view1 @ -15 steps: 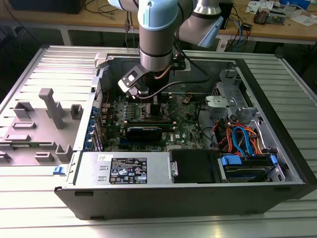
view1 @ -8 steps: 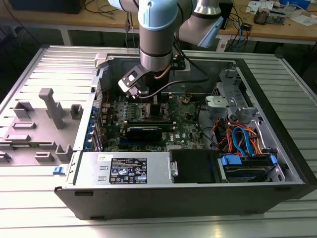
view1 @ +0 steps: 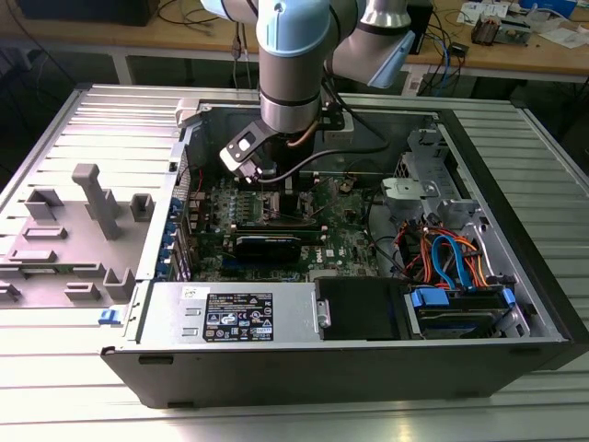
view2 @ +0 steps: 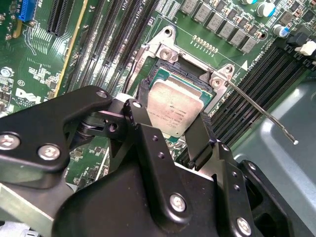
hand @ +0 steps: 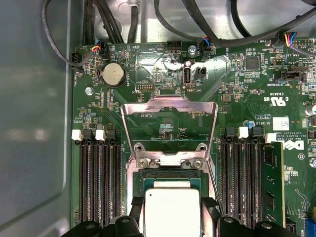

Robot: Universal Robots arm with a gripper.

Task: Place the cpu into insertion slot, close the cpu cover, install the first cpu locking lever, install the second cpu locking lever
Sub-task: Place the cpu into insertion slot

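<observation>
The claw [view2: 172, 121] is closed on the cpu [view2: 175, 106], gripping two opposite edges, at the insertion slot [hand: 168, 174]; the cpu cover [hand: 168, 106] lies swung back open on the green motherboard [hand: 247, 98]

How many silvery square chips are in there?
1: the cpu is at the insertion slot, next to the opened cpu cover. Others may be hidden.

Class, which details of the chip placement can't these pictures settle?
- Second wrist view: black end effector hides part of the silver-grey square chip.
- First wrist view: the frame edge cuts that chip off.
- Exterior view: grey-blue arm covers the work spot.
- Seating in the silver-rimmed square socket: chip's underside hidden.
</observation>
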